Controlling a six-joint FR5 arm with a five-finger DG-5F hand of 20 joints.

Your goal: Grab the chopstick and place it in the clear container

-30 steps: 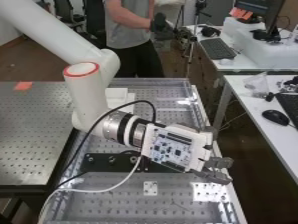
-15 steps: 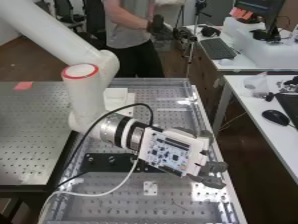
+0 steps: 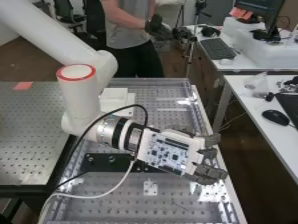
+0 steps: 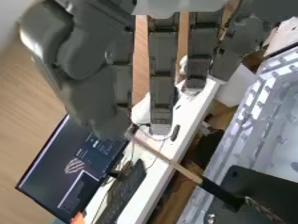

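Right of centre, lower half of the high view, the robot hand [image 3: 211, 172] is above the perforated bench [image 3: 126, 206], near its long edge. The hand is mostly closed, its thumb and fingertips seemingly pinching the thin end of the chopstick [image 4: 179, 168], though the contact is partly hidden. The chopstick's pale shaft crosses the wrist view's middle, slanting away from the fingertips

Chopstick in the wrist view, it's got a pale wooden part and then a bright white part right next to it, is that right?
Not quite. The chopstick does have a pale wooden part, but the part right next to it is black, not bright white, as the wrist view shows.
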